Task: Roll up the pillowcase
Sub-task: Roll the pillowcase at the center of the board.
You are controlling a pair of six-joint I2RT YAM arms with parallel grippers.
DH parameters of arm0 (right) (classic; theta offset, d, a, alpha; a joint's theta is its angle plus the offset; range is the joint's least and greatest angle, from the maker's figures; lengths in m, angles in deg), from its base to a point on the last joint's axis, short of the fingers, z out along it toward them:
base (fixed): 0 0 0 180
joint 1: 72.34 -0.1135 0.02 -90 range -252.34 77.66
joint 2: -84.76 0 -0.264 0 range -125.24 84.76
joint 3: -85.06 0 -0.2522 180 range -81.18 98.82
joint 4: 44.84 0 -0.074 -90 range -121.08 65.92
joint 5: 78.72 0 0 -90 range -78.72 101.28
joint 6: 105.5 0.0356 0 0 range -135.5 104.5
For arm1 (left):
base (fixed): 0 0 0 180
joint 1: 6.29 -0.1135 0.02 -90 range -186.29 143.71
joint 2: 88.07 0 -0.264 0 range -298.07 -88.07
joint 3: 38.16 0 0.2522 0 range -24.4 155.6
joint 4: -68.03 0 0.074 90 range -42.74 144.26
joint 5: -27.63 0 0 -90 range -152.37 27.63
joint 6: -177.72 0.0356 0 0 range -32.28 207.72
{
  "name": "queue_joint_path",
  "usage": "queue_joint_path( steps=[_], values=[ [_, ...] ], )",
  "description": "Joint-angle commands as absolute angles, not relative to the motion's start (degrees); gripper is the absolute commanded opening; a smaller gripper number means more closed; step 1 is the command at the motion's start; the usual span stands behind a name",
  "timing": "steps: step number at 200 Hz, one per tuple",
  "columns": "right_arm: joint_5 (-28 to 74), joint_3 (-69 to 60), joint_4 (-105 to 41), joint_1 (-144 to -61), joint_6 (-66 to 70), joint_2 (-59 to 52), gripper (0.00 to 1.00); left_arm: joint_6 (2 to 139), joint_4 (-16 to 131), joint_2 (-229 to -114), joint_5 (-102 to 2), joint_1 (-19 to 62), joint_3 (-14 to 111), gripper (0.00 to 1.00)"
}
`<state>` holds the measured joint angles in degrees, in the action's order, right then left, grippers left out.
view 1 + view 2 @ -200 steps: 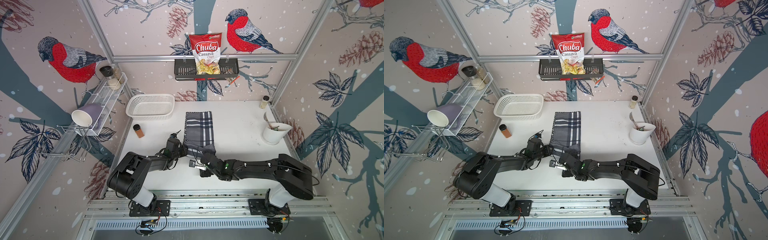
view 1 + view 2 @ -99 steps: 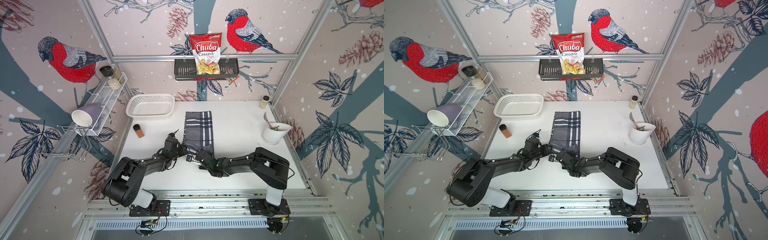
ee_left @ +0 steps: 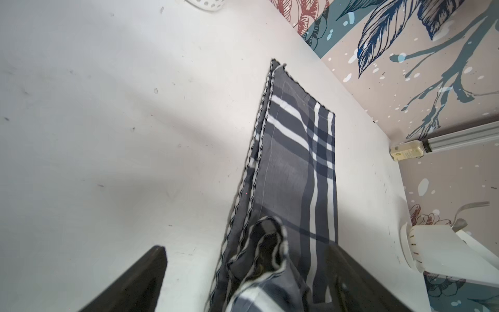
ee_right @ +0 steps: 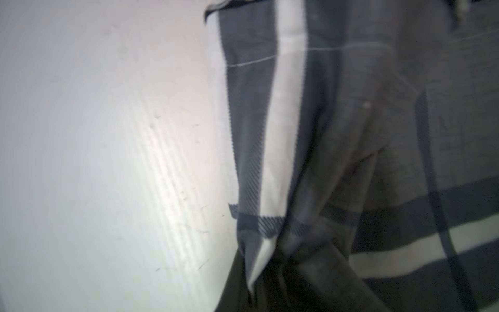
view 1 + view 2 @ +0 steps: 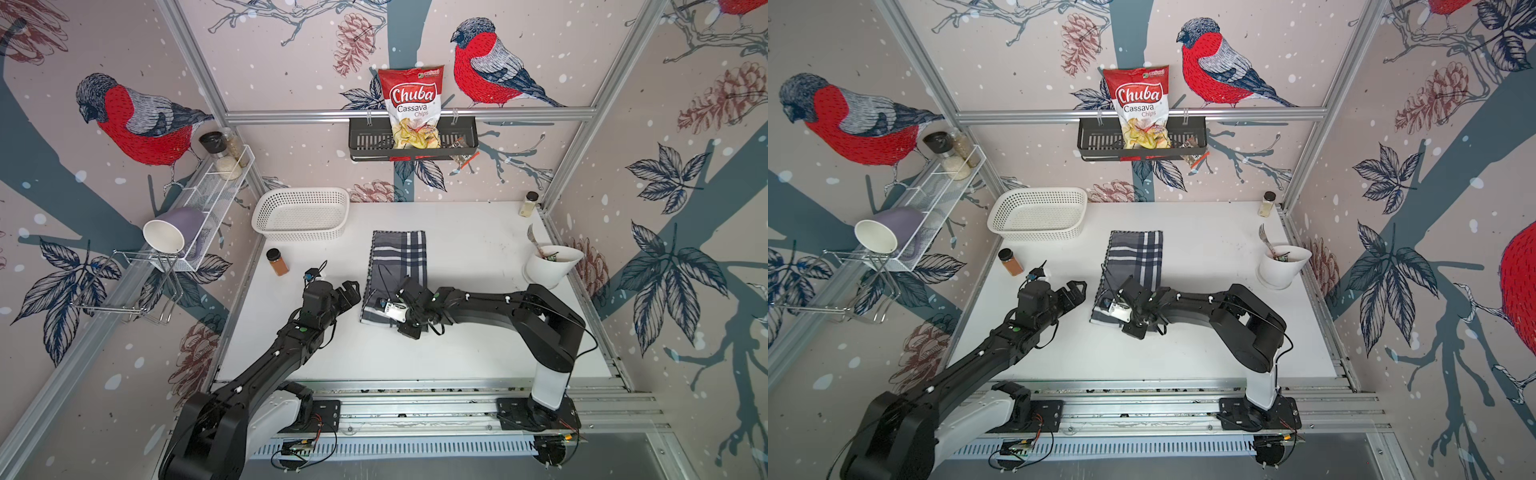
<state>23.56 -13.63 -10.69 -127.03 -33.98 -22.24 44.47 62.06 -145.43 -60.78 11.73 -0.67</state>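
1. We find the pillowcase (image 5: 399, 257) flat on the table (image 5: 457, 353), folded into a long narrow strip. Its far end sits just beside the white basket (image 5: 299, 232), on the side away from the wall rack. The rest of it runs from the basket toward the arm bases.
2. The end farthest from the basket is no longer flat. In the left wrist view a corner of the pillowcase (image 3: 294, 162) stands up in a loose hump.
3. The left gripper (image 5: 352, 293) sits just beside the strip's left edge, near the raised end. Its jaws stand wide apart, and the hump rises between them unclamped, so it has hold of nothing.
4. The right gripper (image 5: 382, 307) is over that same raised end with its jaws closed. In the right wrist view folds of the cloth (image 4: 351, 135) draw together toward it, so we judge that it is pinching the fabric.
5. We expect the cloth to handle as thin, light and limp. The stacked layers are likely to slip over each other and slide on the smooth table.
6. The best hold, we think, is at the two corners of the raised end — on the stitched edge, where the hem is firmer. Both sides should then turn evenly toward the basket, or the roll will skew.
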Motion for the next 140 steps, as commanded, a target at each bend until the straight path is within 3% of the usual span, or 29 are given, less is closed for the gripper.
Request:
queue_joint_path(
  steps=[1,48,140],
  values=[
    [43.3,-7.8,4.5,-124.5,-29.2,-24.5,0.0,53.1,58.5,-145.1,-55.2,11.5,0.9,0.93],
    [52.7,0.2,12.3,-122.1,-31.7,-28.4,0.0,52.8,66.9,-142.1,-49.1,11.6,-4.4,0.93],
    [70.3,3.0,17.0,-114.6,-37.9,-34.3,0.0,51.4,76.4,-140.6,-48.1,12.7,-10.3,0.93]
  ],
)
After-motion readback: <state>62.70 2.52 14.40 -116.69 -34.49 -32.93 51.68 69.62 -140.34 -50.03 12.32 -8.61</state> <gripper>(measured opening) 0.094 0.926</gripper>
